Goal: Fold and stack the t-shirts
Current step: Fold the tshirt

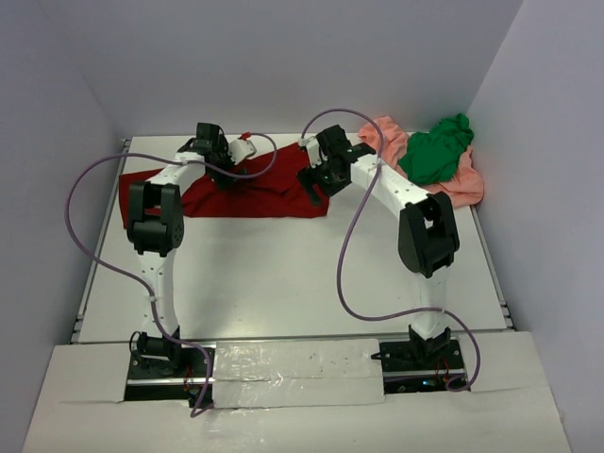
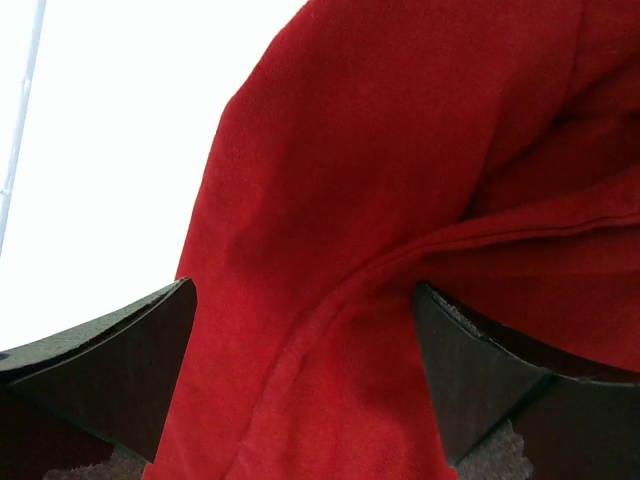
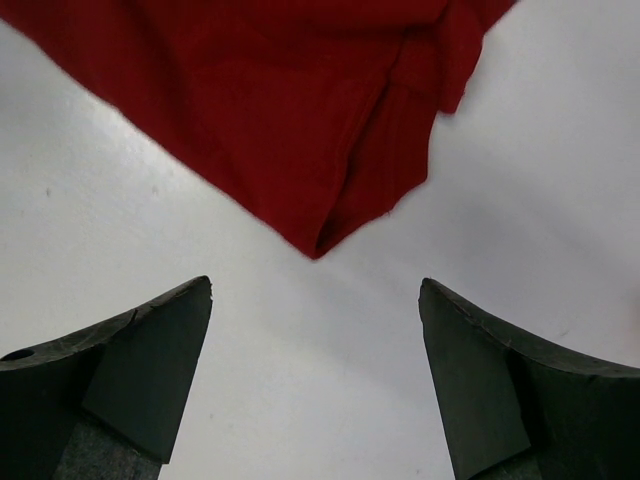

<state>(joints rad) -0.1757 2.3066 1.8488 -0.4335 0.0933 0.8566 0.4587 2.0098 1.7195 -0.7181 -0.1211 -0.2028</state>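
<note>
The dark red t-shirt (image 1: 269, 196) lies spread flat at the back of the table. My left gripper (image 1: 228, 176) is low over its upper middle. In the left wrist view the gripper (image 2: 305, 330) is open, with a seamed fold of the red cloth (image 2: 400, 150) lying between its fingers. My right gripper (image 1: 314, 194) hovers at the shirt's right front corner. In the right wrist view the gripper (image 3: 315, 310) is open and empty over bare table, just short of the shirt's pointed corner (image 3: 318, 240). The bright green t-shirt (image 1: 436, 149) lies crumpled on the salmon-pink t-shirt (image 1: 462, 186) at the back right.
The white table (image 1: 283, 274) is walled in by pale panels at the back and both sides. Purple cables loop from both arms over the table. A taped white strip (image 1: 297, 360) runs between the arm bases at the near edge.
</note>
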